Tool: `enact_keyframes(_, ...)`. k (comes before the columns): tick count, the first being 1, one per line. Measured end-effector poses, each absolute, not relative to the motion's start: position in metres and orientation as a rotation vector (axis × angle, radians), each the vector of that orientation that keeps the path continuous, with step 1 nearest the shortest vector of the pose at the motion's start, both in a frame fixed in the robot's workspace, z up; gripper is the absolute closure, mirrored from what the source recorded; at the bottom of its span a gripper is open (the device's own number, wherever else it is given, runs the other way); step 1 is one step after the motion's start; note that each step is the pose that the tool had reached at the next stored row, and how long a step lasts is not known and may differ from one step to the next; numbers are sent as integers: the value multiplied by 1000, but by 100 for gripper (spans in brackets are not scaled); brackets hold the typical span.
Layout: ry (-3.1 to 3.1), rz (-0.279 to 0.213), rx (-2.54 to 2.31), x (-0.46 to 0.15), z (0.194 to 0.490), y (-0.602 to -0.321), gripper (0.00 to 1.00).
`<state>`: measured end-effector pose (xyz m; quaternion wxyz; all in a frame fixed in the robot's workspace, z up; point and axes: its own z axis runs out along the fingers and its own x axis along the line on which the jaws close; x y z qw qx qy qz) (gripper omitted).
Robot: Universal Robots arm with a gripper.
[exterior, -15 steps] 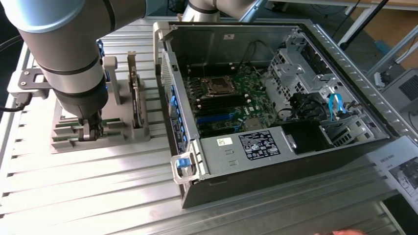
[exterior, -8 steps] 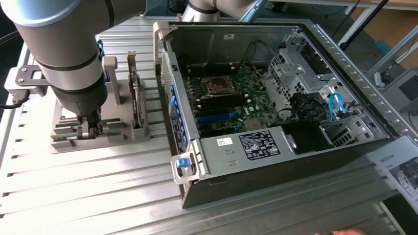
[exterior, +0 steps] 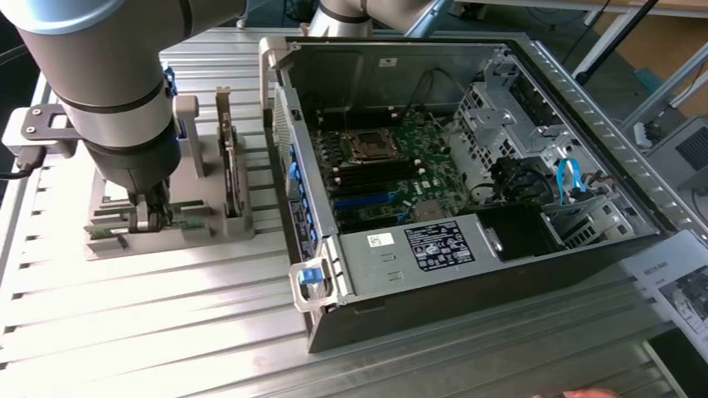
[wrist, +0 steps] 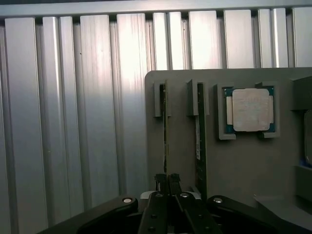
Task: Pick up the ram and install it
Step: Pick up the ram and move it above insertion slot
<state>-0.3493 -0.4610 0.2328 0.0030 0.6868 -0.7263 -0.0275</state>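
At nine o'clock of the computer case (exterior: 370, 253), exterior view, my end effector (exterior: 149, 217) sits in the grey holder (exterior: 122, 242), pinching the ram (wrist: 165, 124), which stands on edge in its slot. Pick step, I judge; leaving calls for a straight, square pull.

None of the print here is clear enough for me to read. In the exterior view, a black label (exterior: 446, 246) with white print sits on the metal box (exterior: 370, 269) at 6 o'clock from the motherboard (exterior: 387, 178). A small white sticker (exterior: 380, 240) lies at that label's 9 o'clock. Another white sticker (exterior: 387, 62) is on the case (exterior: 575, 91) wall at the board's 12 o'clock. A printed sheet (exterior: 677, 290) lies at the case's 4 o'clock. In my wrist view, the pale label (wrist: 197, 141) on a ram stick (wrist: 201, 107) and the processor chip (wrist: 251, 110) carry marks too faint to read.
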Motion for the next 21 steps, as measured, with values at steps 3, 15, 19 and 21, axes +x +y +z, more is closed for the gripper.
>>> enact_keyframes(3, -2277, -86, 2154, -349, 236, -461, 88)
enact_keyframes(15, -2277, -86, 2154, -349, 250, -461, 88)
enact_keyframes(19, -2277, -86, 2154, -349, 256, -461, 88)
enact_keyframes(21, -2277, -86, 2154, -349, 259, -461, 88)
